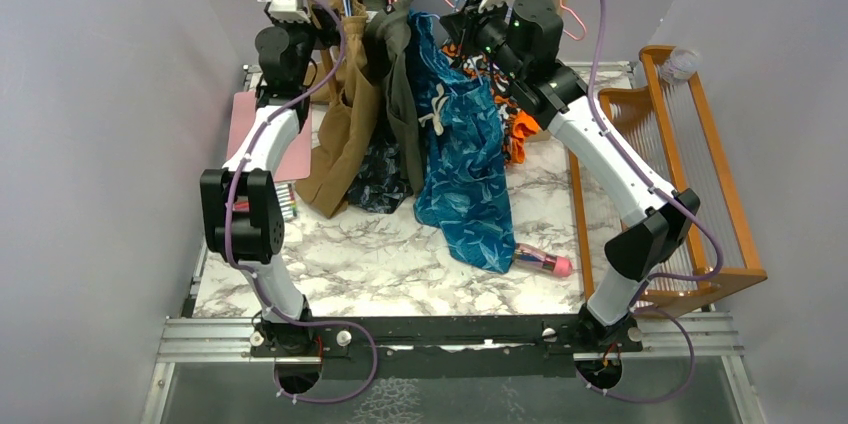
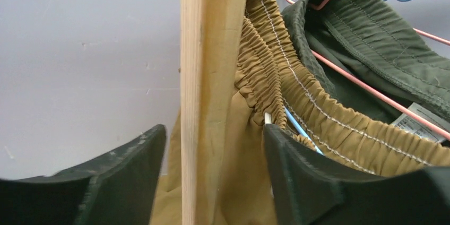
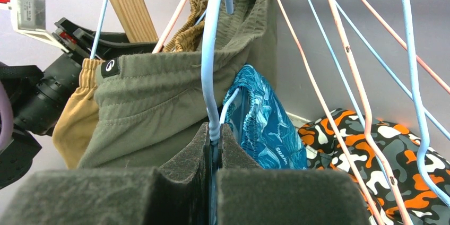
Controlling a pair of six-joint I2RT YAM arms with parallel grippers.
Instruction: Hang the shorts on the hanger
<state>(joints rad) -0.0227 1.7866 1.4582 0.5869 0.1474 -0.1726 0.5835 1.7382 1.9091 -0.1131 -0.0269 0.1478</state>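
Right gripper (image 3: pixel 214 137) is clamped on the light-blue wire hanger (image 3: pixel 208 76); teal shorts (image 3: pixel 262 124) are draped at 3 o'clock of that pinch. Left gripper (image 2: pixel 213 129) is held spread around a wooden post (image 2: pixel 204 76).

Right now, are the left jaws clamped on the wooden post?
No, the left jaws stand open, with gaps on both sides of the wooden post between them.

Marbled table (image 1: pixel 380 254) carries a pink tube (image 1: pixel 545 263) and trailing shorts (image 1: pixel 470 184).
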